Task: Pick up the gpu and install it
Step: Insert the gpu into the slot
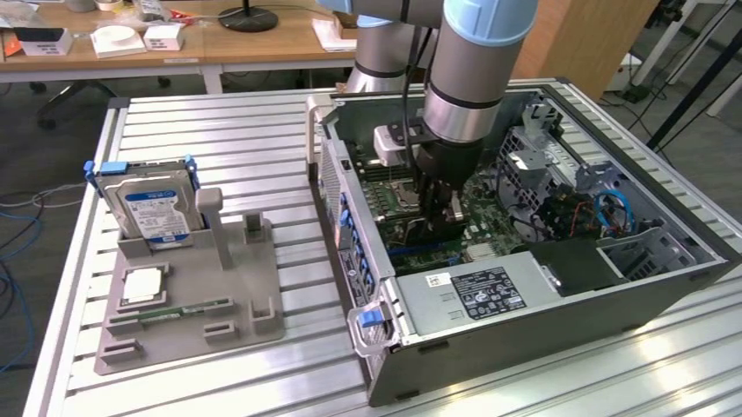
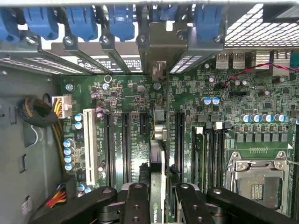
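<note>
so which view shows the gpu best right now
The wrist view: the gpu stands edge-on between the gripper fingers, held over the motherboard slots. In the exterior view the gripper reaches down inside the computer case, and the card there is too hidden to make out.

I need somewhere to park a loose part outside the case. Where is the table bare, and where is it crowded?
Bare table lies behind the grey holder, beside the case. Another bare strip runs in front of the case. The holder itself and the case interior around the gripper are crowded.
</note>
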You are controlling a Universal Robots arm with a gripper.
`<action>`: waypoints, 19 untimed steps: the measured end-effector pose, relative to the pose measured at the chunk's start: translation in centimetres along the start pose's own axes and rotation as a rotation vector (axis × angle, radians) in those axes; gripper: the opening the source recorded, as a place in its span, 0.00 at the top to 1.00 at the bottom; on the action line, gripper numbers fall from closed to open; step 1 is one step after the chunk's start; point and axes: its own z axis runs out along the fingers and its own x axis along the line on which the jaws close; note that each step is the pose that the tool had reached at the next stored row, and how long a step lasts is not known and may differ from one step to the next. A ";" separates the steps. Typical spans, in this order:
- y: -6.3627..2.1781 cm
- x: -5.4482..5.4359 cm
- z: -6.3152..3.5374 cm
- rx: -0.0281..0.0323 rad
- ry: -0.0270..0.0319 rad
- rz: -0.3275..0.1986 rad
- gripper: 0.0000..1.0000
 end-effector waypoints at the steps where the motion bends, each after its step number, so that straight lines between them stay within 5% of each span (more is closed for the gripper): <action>1: 0.00 0.0 -0.03 0.0001 -0.0004 0.000 0.74; 19: 0.03 -0.4 0.41 0.0001 -0.0006 0.000 0.74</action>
